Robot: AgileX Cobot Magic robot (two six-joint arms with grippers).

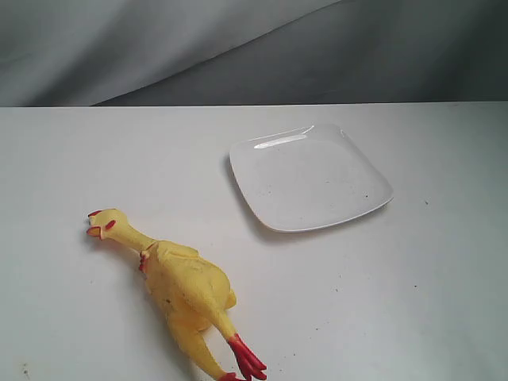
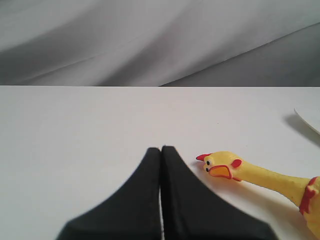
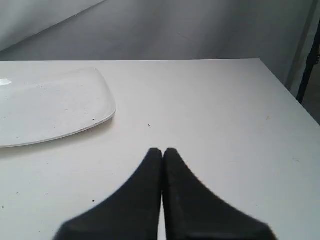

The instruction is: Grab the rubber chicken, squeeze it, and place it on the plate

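The yellow rubber chicken [image 1: 184, 286] lies on its side on the white table, head to the left, red feet at the front edge. Its head and neck [image 2: 235, 169] also show in the left wrist view, well ahead of and below my left gripper [image 2: 161, 149], which is shut with nothing in it. The white square plate [image 1: 309, 176] sits empty behind and to the right of the chicken. In the right wrist view the plate [image 3: 50, 107] lies off to the left, well beyond my right gripper [image 3: 162, 151], shut and empty. Neither gripper shows in the exterior view.
The white table [image 1: 429, 278] ends at a far edge against grey draped cloth [image 1: 238, 48]. In the right wrist view the table's side edge [image 3: 285, 85] runs close by, with a dark stand [image 3: 310, 60] beyond it.
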